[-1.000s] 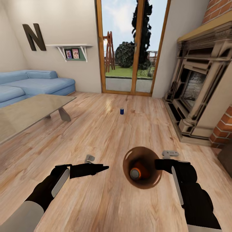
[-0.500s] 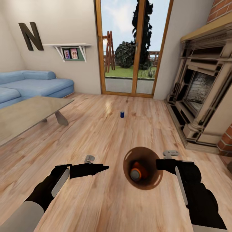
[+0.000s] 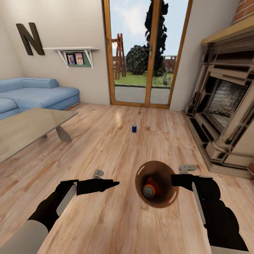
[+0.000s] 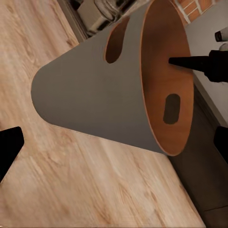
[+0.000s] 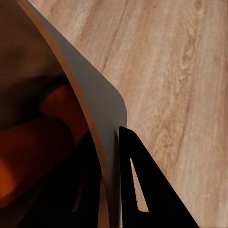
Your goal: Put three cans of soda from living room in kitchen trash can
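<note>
A dark blue soda can (image 3: 134, 128) stands upright on the wood floor, well ahead of both arms. My right gripper (image 3: 173, 180) is shut on the rim of the brown trash can (image 3: 161, 201), one finger inside the wall and one outside (image 5: 137, 175). The bin hangs tilted above the floor. An orange can (image 3: 151, 187) with a silver end lies inside it; the right wrist view shows two orange cans (image 5: 61, 107) in there. My left gripper (image 3: 115, 183) is open and empty, left of the bin (image 4: 95, 90), its fingers (image 4: 8, 147) apart.
A grey-topped coffee table (image 3: 24, 128) stands at the left, with the light-blue sofa (image 3: 38, 93) behind it. A fireplace (image 3: 225, 106) lines the right side. Wood-framed glass doors (image 3: 146, 53) close the far wall beyond the blue can.
The whole view has shifted as the robot rolls forward: the blue can and doors look closer, the table slides off left. Both arms and the held bin keep their pose.
</note>
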`<state>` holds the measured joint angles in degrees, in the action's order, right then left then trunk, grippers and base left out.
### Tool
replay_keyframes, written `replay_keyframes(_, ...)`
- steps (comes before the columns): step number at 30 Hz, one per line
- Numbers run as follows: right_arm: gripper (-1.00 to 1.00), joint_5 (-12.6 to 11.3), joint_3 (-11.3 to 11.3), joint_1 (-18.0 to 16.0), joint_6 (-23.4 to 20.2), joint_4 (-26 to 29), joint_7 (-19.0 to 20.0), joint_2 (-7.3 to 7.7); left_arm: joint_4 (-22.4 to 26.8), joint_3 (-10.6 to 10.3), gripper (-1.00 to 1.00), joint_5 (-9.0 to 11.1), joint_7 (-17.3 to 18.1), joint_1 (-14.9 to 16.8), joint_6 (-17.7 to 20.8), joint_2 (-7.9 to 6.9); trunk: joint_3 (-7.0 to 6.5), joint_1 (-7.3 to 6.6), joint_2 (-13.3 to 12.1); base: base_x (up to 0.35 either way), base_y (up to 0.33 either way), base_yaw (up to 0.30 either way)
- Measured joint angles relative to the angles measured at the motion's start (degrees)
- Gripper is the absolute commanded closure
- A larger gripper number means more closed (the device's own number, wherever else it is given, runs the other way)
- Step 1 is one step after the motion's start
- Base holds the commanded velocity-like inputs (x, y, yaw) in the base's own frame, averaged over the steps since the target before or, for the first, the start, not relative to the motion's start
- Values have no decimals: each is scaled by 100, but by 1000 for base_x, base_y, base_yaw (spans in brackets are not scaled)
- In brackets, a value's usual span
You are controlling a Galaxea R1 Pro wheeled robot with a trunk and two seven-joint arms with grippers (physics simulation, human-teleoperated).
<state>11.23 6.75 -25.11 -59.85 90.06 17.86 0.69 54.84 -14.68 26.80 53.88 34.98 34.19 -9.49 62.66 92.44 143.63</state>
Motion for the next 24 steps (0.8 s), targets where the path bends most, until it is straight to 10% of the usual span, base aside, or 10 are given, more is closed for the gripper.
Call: replay_keyframes(24, 100, -22, 2, 0, -3, 0, 0, -2, 7, 0, -100, 0, 0, 0, 0, 0, 0, 0, 0, 337, 0, 0)
